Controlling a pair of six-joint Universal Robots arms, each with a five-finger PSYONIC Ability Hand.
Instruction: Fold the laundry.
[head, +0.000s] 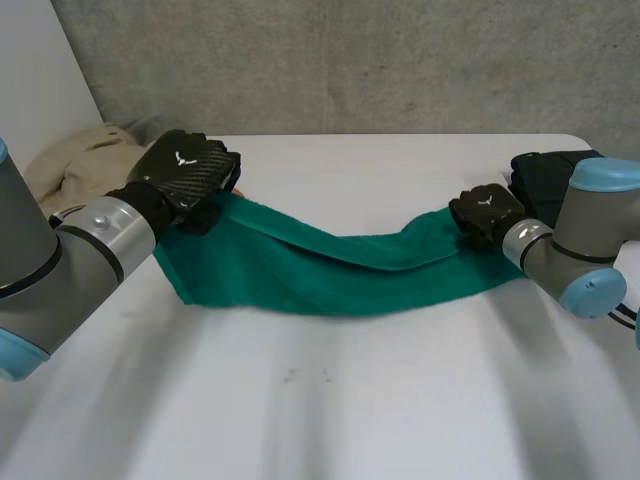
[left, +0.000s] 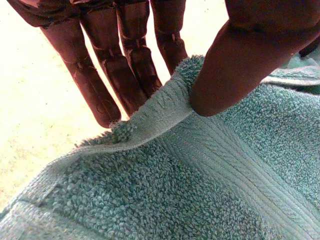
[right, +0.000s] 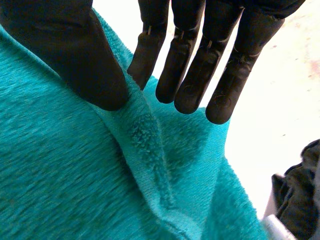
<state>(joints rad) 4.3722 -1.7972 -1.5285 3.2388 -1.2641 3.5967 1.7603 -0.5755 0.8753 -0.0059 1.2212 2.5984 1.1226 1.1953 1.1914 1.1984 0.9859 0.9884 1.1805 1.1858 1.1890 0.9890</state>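
— So, starting from the front edge of the white desk (head: 330, 400), where's the laundry?

— Past the front strip of the desk, across its middle. It's a teal-green terry towel (head: 300, 265), drawn out in a long band from the left side to the right. The left end is broad and spreads toward the front edge; the right end is narrower and bunched. A fold runs along its length.

— And who has it?

— Both. The left hand (head: 185, 175) is at the towel's left far corner. Its wrist view shows the thumb (left: 250, 65) pressing the hemmed edge against straight fingers (left: 100, 85) on the other side, so it's pinching the towel there.

— The other end?

— The right hand (head: 487, 215) is on the right end. Its thumb (right: 90, 65) sits on one side of a raised ridge of towel and its straight fingers (right: 225, 85) on the other, with the ridge nipped between them.

— Is the towel off the desk?

— The near edge looks to lie on it; I can't tell about the far edge between the hands.

— Anything farther back?

— A crumpled beige cloth heap (head: 85, 160) at the far left corner, just behind the left hand, and a dark black garment pile (head: 545, 170) by the right edge, just behind the right hand. Beyond the far edge stands a rough grey wall (head: 350, 60).
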